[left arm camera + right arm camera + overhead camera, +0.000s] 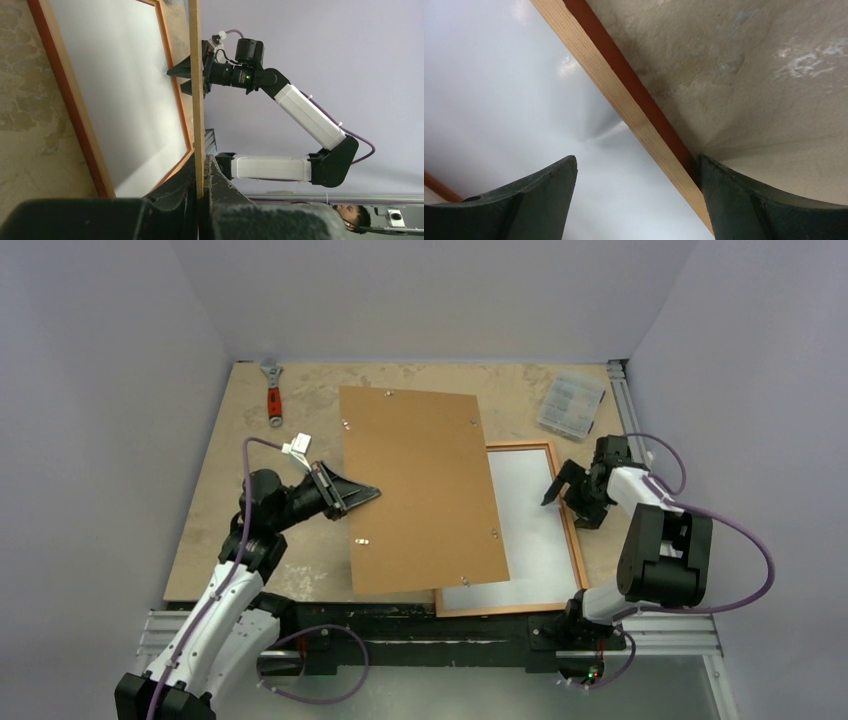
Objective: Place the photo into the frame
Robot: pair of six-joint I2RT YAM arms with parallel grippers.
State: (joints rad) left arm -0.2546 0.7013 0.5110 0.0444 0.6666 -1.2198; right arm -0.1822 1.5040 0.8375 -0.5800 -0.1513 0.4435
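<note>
The photo shows only its plain brown back and hangs tilted over the left part of the frame. The frame, orange-brown with a white inside, lies flat at the table's right. My left gripper is shut on the photo's left edge. In the left wrist view the photo shows edge-on, pinched in my left gripper, with the frame beneath. My right gripper is open, straddling the frame's right border. One finger is over the white inside, the other at the outer side, in the right wrist view.
A red-handled wrench lies at the back left. A small clear plastic box sits at the back right beside an aluminium rail. Grey walls close in three sides of the table.
</note>
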